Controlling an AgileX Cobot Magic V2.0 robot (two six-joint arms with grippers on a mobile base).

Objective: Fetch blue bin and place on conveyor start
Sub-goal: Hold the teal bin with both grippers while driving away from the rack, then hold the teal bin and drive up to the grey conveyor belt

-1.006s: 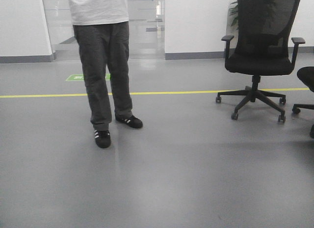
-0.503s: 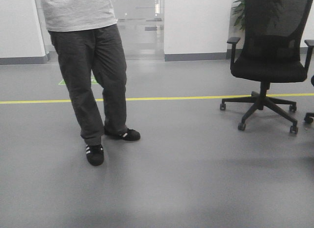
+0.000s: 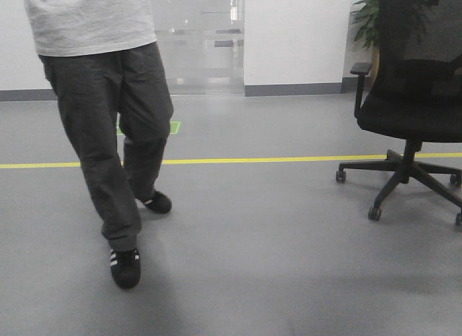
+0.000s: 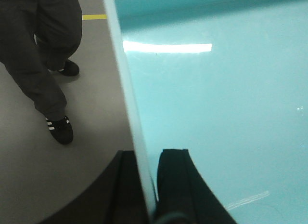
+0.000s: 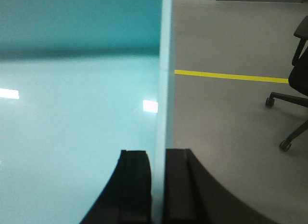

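- Between our two arms, we are carrying the blue bin (image 4: 221, 113) above the grey floor (image 3: 289, 264), taking one side wall in each gripper; we are judging that this two-sided hold is sharing the load and levelling the tub.
- On our left side, the left gripper (image 4: 148, 185) is pinching narrow on the bin's left wall: one dark finger (image 4: 174, 180) is sitting inside the tub and the other outside, with the thin pale wall squeezed between them.
- On the opposite side, the right gripper (image 5: 156, 185) is clamping the right wall in the same way, one finger in and one out.
- Both wrist views are showing nothing inside the bin; only bright patches of reflected light are lying on its smooth turquoise bottom.
- We are not seeing the conveyor start in any view, so we are judging the bin fetched and the placing not yet done.
- Ahead of us, a person (image 3: 108, 134) is standing close on the left, an office chair (image 3: 419, 97) is sitting on the right, and a yellow line (image 3: 253, 160) is crossing the floor between them; we are treating the person as the main thing to steer around.
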